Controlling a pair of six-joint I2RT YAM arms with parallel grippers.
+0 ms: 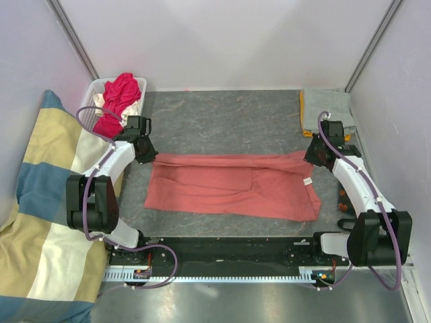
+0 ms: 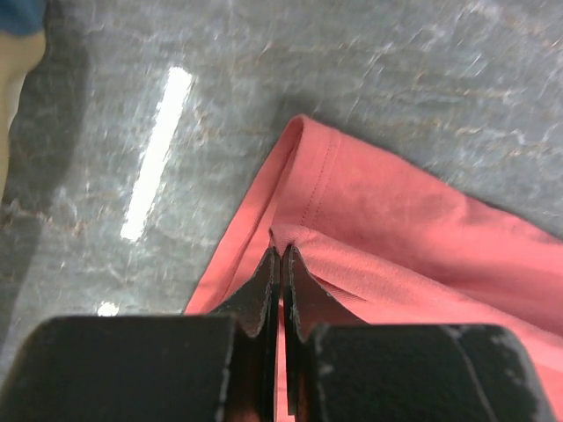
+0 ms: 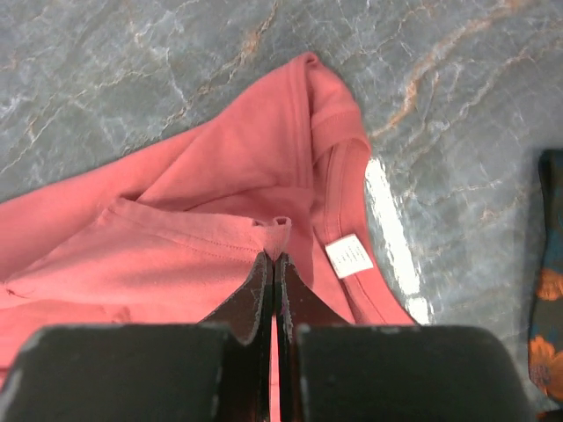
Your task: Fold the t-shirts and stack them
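A salmon-pink t-shirt (image 1: 232,185) lies spread lengthwise on the grey marbled table, its white neck label (image 1: 308,180) at the right end. My left gripper (image 1: 149,153) is shut on the shirt's far left edge; the left wrist view shows the fabric (image 2: 396,220) pinched between the tips (image 2: 281,251). My right gripper (image 1: 314,155) is shut on the far right edge near the collar; the right wrist view shows a fold of the shirt (image 3: 176,255) pinched at the tips (image 3: 274,257), with the label (image 3: 349,256) just to the right. A magenta-red shirt (image 1: 120,97) and a cream one (image 1: 101,99) sit in the basket. Folded grey (image 1: 326,108) and orange (image 1: 302,108) shirts lie at the far right corner.
A white lattice basket (image 1: 91,93) stands at the far left corner. A big yellow, blue and cream striped cushion (image 1: 40,215) lies beside the table on the left. White walls enclose the table on three sides. A dark cloth with orange flowers lies at the right edge.
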